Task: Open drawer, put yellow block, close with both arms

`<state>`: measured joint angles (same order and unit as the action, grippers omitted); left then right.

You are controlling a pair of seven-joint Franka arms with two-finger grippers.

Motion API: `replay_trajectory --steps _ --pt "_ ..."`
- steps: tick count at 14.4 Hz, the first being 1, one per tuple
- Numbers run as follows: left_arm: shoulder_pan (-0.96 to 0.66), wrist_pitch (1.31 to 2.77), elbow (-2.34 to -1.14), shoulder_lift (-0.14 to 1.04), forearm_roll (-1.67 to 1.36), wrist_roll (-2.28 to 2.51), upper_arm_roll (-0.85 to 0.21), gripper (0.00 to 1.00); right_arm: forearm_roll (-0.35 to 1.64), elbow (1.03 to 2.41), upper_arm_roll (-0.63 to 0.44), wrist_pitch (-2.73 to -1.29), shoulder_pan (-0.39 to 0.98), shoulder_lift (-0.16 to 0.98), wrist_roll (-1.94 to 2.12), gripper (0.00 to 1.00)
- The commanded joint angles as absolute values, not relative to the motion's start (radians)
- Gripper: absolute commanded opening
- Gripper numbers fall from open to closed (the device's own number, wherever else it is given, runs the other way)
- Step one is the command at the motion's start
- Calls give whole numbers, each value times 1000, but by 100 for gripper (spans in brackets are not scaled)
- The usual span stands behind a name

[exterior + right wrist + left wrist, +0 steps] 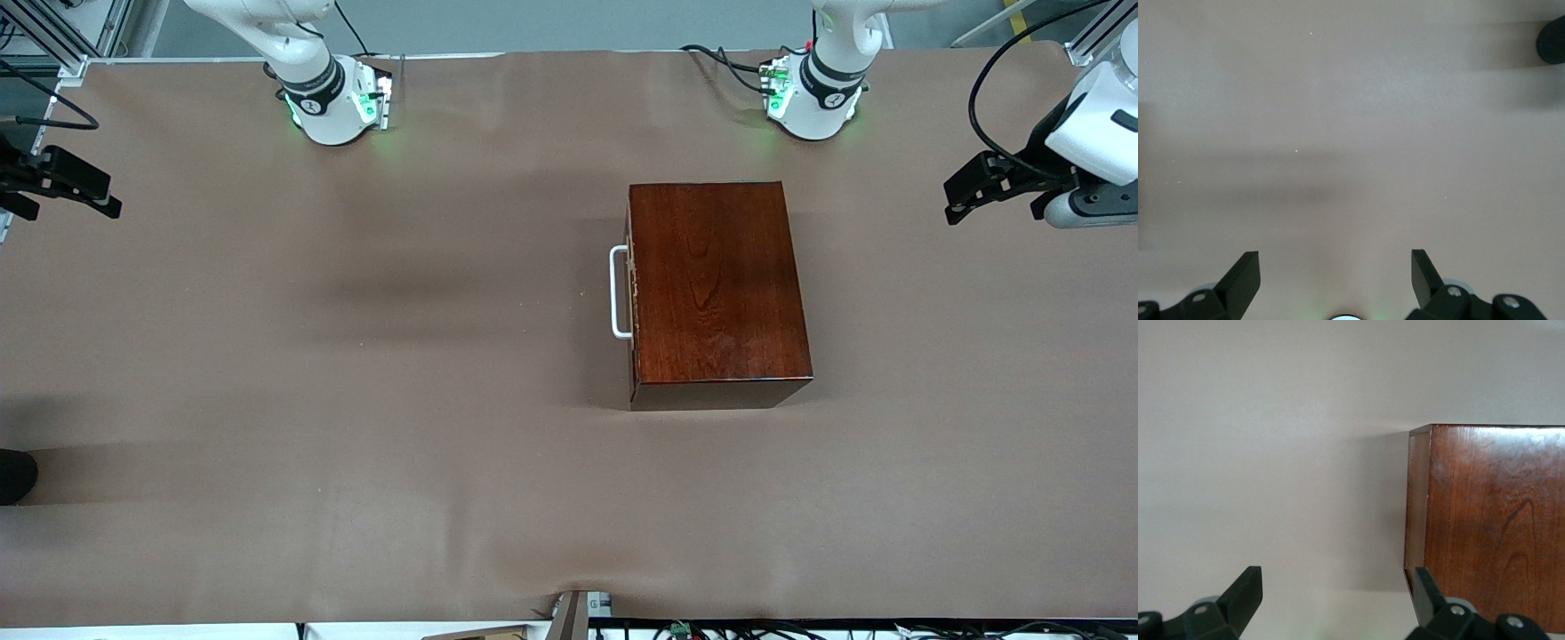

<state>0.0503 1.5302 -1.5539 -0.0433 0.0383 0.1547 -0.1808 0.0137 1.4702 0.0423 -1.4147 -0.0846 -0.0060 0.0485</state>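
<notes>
The glossy reddish-brown wooden box (718, 289) sits on the brown paper-covered bench (356, 400), toward the left arm's end and not far from that arm's green-lit round base (813, 102). The drawer with the dark front (633, 302) is pushed all the way in, flush with the box, and its white U-shaped bar handle (618, 293) sticks out on the side facing the right arm's end of the bench. No yellow block shows up in any view, so I can't say where it is.

The left end effector (973, 191) hangs over the bench edge at the left arm's end, well apart from the box. In the left wrist view its two black fingers (1245, 593) are spread wide with nothing between them, and one corner of the box (1491, 520) shows up just past the fingertips.

The right end effector (67, 187) hangs over the bench edge at the right arm's end, well away from the drawer handle. Its wrist view shows the fingers (1243, 273) spread wide too, holding nothing, with only bare bench surface (1351, 133) under them and a dark rounded thing (1553, 40) at the frame's corner that I can't identify. The same sort of dark shape (16, 476) sits at the bench edge in the front view, nearer the camera than the right end effector.

The right arm's base (333, 102) glows green as well.
</notes>
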Motion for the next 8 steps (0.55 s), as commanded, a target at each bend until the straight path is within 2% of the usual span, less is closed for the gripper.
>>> replay_trajectory --steps 1,8 --pt "66 1520 -1522 -32 14 137 -187 100 20 1466 55 -1405 -100 -12 37 100" --pt "81 1519 -1519 -14 12 146 -187 100 20 1466 60 -1388 -98 -12 35 100"
